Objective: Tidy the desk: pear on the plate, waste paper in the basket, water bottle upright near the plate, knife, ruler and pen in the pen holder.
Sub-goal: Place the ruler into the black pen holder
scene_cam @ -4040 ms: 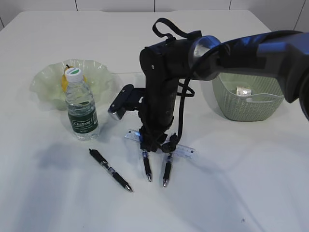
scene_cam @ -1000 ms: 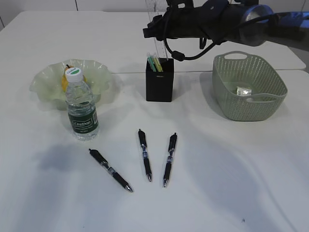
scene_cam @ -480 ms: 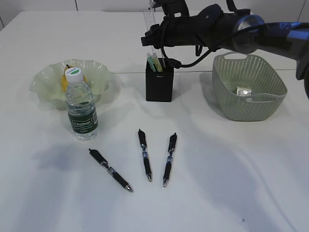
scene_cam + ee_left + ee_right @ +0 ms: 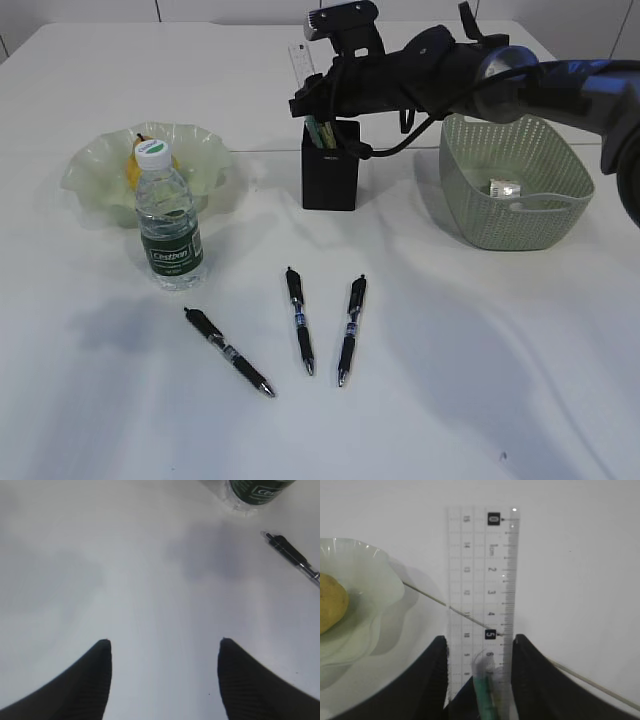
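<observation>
Ruler going down into the pen holder

The right claw (image 4: 479, 652) still brackets the clear ruler (image 4: 481, 575) above the pen holder (image 4: 331, 165), its grip just starting to slacken; a moment earlier the ruler stood higher. Left of the holder, the pear (image 4: 330, 600) lies on the plate (image 4: 205, 160) beside the upright bottle (image 4: 168, 220). Three pens (image 4: 300, 333) remain on the worktop (image 4: 480, 370) before it. The left claw (image 4: 162, 680) hangs spread and empty.

White table (image 4: 500, 380) bears plate (image 4: 90, 175), bottle (image 4: 168, 225), three pens (image 4: 300, 333), holder (image 4: 331, 178), basket (image 4: 515, 195).

Ruler (image 4: 482, 605): nos. 0–5 readable; bottle (image 4: 169, 228) label reads "Cestbon".
</observation>
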Robot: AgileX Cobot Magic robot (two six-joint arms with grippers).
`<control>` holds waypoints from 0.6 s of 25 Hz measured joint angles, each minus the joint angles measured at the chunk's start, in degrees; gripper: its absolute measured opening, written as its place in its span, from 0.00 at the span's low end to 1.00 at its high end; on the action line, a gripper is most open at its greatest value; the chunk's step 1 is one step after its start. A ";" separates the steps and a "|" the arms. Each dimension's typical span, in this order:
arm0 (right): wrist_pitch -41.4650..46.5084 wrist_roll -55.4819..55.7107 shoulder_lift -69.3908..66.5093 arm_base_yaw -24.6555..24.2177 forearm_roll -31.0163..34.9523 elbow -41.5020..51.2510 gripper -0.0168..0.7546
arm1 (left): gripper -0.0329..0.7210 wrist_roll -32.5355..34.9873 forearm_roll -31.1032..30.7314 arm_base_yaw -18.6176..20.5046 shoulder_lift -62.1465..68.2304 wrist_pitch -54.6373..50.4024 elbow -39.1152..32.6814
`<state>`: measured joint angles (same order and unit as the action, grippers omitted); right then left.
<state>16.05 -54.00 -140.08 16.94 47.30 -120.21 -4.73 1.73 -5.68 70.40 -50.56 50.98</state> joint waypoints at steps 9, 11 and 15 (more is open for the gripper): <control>0.26 0.00 0.00 0.00 0.00 0.00 0.50 | 0.66 0.00 0.00 0.00 0.00 0.00 0.00; 1.33 0.00 0.00 0.00 0.00 0.00 0.50 | 0.66 0.00 0.00 0.00 0.00 0.00 0.00; 4.98 0.14 0.95 0.00 -0.16 0.00 0.50 | 0.66 0.00 0.00 0.00 0.00 0.00 0.00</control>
<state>21.02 -53.86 -139.14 16.94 47.14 -120.21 -4.73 1.73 -5.68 70.40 -50.56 50.98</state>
